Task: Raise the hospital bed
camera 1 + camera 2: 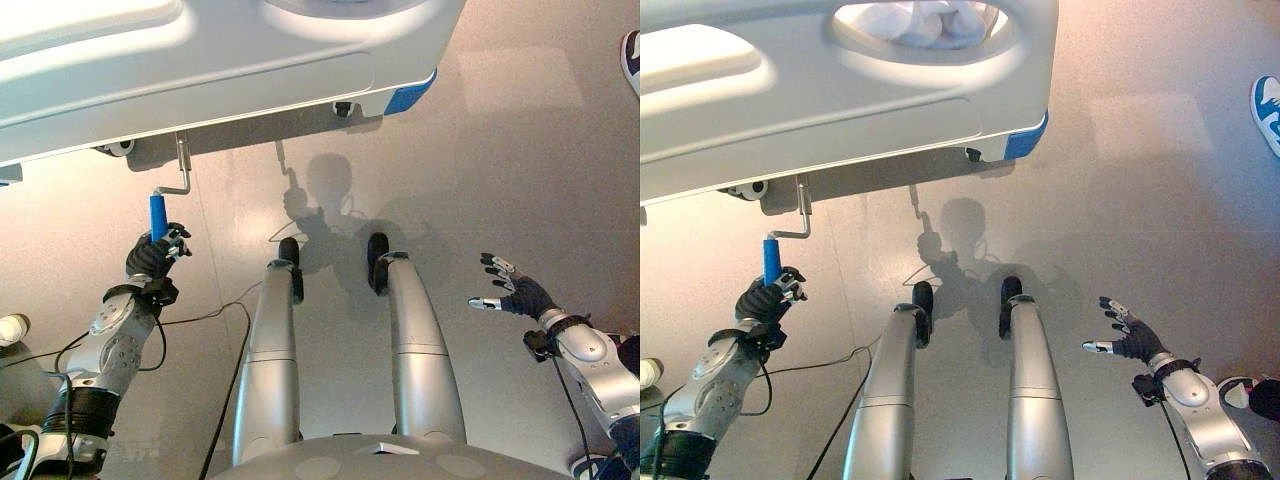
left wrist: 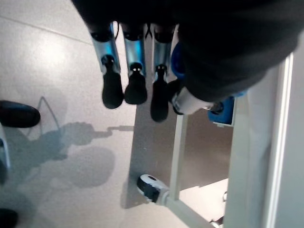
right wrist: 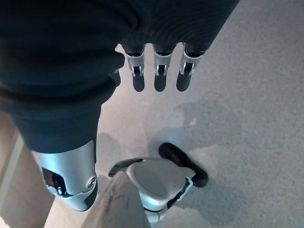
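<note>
Left robot hand (image 1: 152, 256) was curled round the lower end of the blue crank grip (image 1: 158, 216), which hung from a bent metal crank (image 1: 182, 170) under the foot end of the bed (image 1: 230, 70). The wrist view agreed: fingers (image 2: 135, 88) were wrapped over, with blue showing behind them. The hold looked low on the grip, not centred.

Right robot hand (image 1: 1125, 335) hung over bare floor (image 1: 1160, 170) well off to the right, fingers spread wide and holding nothing.

The bed filled the top of the head views, its frame low and a caster (image 2: 151, 186) on the floor next to the crank post.

Judgement: the step in hand was cranking. To do it well:
- Get more of the grip inside the fist before loading it; a fingertip hold will likely slip off the end.
- Keep the wrist loose enough that the grip can spin in the hand, and drive the circle from elbow and shoulder.
- Keep the circle in the crank's plane; side load could bend the arm or pop the hand off.
- Watch clearance to the frame at the top of each turn.
</note>
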